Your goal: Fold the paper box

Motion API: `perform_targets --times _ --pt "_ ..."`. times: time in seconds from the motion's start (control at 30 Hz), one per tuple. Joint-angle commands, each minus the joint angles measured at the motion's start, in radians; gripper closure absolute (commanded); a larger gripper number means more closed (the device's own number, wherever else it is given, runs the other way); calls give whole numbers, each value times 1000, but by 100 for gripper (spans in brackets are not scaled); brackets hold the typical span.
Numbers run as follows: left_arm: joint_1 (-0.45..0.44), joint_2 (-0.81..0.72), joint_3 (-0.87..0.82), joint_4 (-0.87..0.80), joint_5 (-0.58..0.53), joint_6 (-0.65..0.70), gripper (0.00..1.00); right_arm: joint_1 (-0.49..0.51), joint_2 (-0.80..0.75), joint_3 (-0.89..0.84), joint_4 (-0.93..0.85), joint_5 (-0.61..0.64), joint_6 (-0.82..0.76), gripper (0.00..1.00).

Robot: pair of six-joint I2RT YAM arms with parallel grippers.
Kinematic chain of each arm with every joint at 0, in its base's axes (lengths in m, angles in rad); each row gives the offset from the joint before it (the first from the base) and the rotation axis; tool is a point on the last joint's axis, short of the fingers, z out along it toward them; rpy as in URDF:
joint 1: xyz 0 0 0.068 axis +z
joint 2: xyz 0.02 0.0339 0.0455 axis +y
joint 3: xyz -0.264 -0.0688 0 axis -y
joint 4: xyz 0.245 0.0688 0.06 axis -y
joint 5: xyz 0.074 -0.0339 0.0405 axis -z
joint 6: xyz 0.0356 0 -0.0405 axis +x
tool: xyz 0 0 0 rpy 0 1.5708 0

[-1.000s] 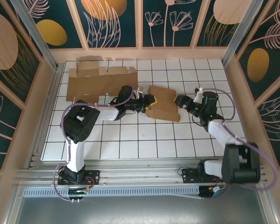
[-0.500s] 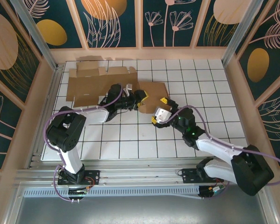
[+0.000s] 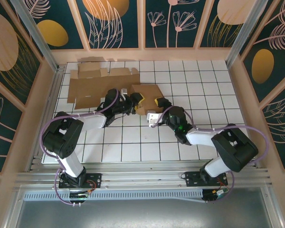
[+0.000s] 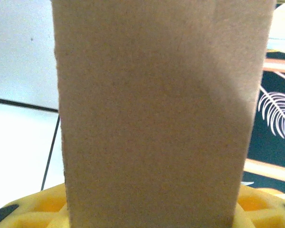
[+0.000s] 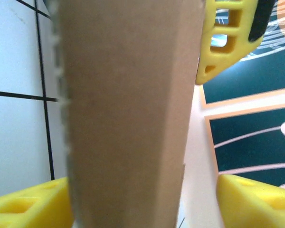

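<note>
Left fingers [image 4: 33,211]: clamped on one panel of the box [image 3: 149,92], with the card running up between them.
Right fingers [image 5: 28,204]: spread astride another panel of the box. One side is against the card and there is a gap on the other, so I read them as not pinching yet.

Step in hand, my judgement: creasing a panel while the other arm anchors the body. To do it well I would:
- close squarely on the panel, near its score line;
- leave the anchoring grip firm;
- swing along the score rather than pull, or the card may tear or slip free.

Box: plain brown card, matte, part-folded. How far it sits off the tabletop [image 3: 204,85] I cannot tell.
Place: just right of the flat sheet [image 3: 99,85], by its near corner. Whether they touch I cannot tell.
</note>
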Motion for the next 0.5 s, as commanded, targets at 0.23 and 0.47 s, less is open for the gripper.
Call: perform_targets --times 0.23,0.47 --pt "28 -54 -34 226 116 -216 34 11 -60 -8 44 100 45 43" --pt "125 -255 59 -172 -2 108 14 -58 -292 32 -399 -44 177 50"
